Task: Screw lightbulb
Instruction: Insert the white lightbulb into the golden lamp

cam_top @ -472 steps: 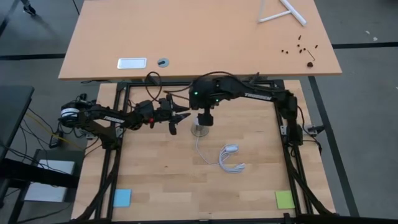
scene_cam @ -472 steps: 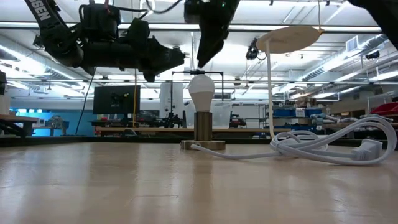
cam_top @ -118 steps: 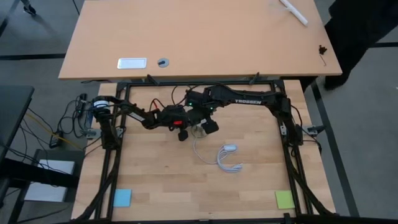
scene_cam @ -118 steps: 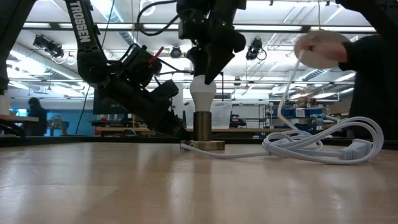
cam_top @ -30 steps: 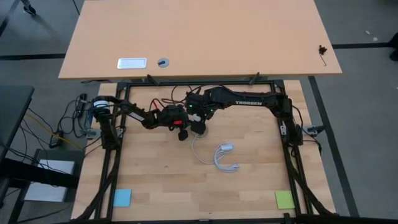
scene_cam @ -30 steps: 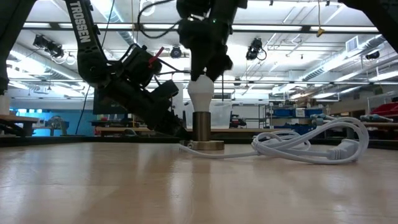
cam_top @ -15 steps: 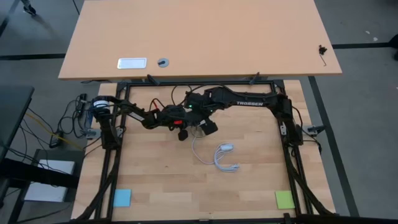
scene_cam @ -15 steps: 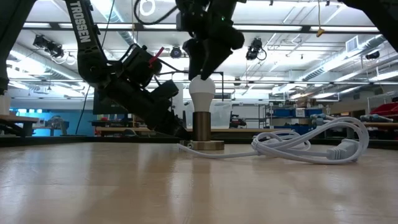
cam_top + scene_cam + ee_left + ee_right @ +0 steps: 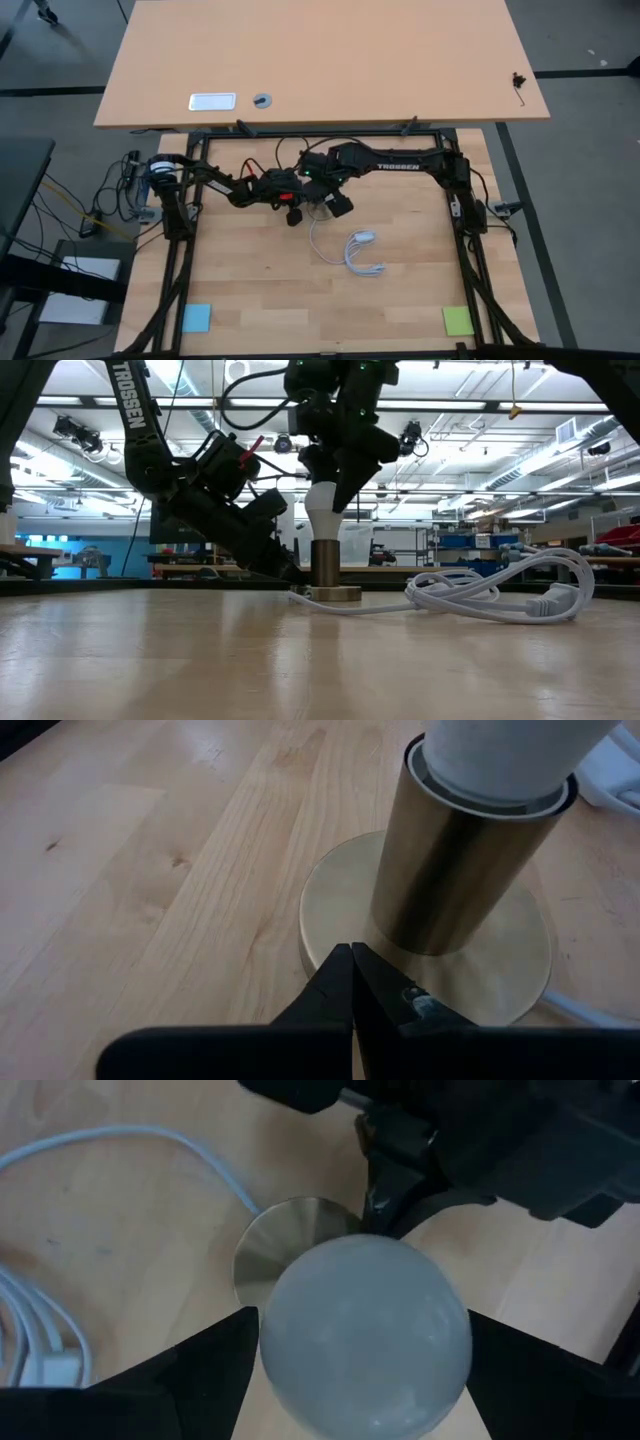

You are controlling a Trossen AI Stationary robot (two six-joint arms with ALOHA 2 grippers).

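Observation:
The white frosted lightbulb (image 9: 322, 502) stands upright with its neck in the brass tube of the socket (image 9: 325, 565), whose round base plate (image 9: 330, 910) lies flat on the wooden table. My right gripper (image 9: 365, 1370) reaches down over the lightbulb (image 9: 365, 1330) and is closed on it; in the high view this gripper (image 9: 328, 205) hides it. My left gripper (image 9: 352, 955) is shut, its tips low on the base plate, reaching in from the table's left (image 9: 295, 573). My left gripper presses its shut fingertips down on the socket's base plate (image 9: 325, 932), just beside the foot of the brass tube. It comes slanting down from the table's left. The plate lies flat on the table. My right gripper pinches the lightbulb's rounded upper part between its two fingers, one finger (image 9: 215, 1370) on each opposite side (image 9: 275, 1330). The fingers come from above, pointing down. The lightbulb stands upright with its neck inside the socket's tube (image 9: 450, 860).
The socket's white cable (image 9: 358, 258) lies coiled with its plug (image 9: 369, 238) toward the table's right and near side of the socket. A blue note (image 9: 196, 317) and a green note (image 9: 458, 320) lie at the near corners. A second tabletop (image 9: 320, 60) stands beyond the far edge.
My right gripper has turned about its upright axis above the socket, and come down onto the lightbulb from above it. The socket and cable have kept their places.

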